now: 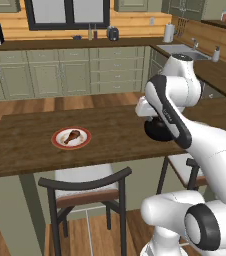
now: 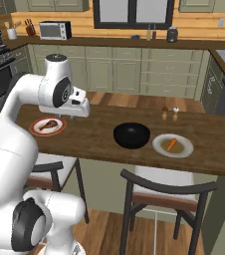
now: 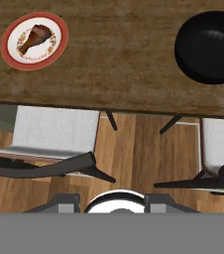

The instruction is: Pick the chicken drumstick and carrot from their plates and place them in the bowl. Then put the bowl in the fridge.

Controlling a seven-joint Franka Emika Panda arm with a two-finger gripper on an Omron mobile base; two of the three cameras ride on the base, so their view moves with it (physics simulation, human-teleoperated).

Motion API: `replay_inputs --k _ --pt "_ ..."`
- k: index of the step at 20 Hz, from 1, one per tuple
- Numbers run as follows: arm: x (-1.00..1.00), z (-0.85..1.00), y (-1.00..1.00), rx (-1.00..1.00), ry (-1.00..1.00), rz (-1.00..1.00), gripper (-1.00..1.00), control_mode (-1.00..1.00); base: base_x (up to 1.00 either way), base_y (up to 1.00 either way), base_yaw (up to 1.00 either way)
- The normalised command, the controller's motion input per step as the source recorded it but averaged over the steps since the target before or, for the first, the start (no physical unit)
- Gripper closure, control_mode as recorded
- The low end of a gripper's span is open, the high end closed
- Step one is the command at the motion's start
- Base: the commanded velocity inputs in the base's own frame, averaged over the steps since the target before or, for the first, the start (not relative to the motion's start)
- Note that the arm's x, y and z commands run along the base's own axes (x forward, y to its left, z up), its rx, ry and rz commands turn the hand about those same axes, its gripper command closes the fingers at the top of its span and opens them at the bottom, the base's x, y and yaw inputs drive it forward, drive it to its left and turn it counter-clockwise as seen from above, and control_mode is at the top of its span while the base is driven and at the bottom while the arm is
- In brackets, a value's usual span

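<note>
Wooden table (image 2: 99, 134) held drumstick (image 3: 34, 37) and carrot (image 2: 171, 144) on separate plates, bowl (image 2: 132, 135) between for loading; gripper state unclear.

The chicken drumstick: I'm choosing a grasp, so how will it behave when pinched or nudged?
The chicken drumstick looks stiff and light, so it probably won't flop. Its rounded thick end may roll or slide on the flat plate. The narrow end seems the likelier hold.

A: where's the food at?
B: chicken drumstick (image 3: 35, 38) lies on the red-rimmed plate (image 3: 11, 55), carrot (image 2: 171, 144) on the pale plate (image 2: 159, 146), black bowl (image 2: 132, 135) sits empty between them.
</note>
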Motion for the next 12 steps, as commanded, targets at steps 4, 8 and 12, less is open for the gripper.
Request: replay_inputs --k 4,8,12 --pt "0.00 -0.21 -0.24 0.00 0.00 0.00 -1.00 -1.00 0.00 0.00 0.00" --pt "-0.03 -0.05 -0.74 0.00 0.00 0.00 -1.00 -1.00 0.00 0.00 0.00" --pt "0.00 -0.18 -1.00 0.00 -0.01 0.00 -1.00 -1.00 0.00 0.00 0.00"
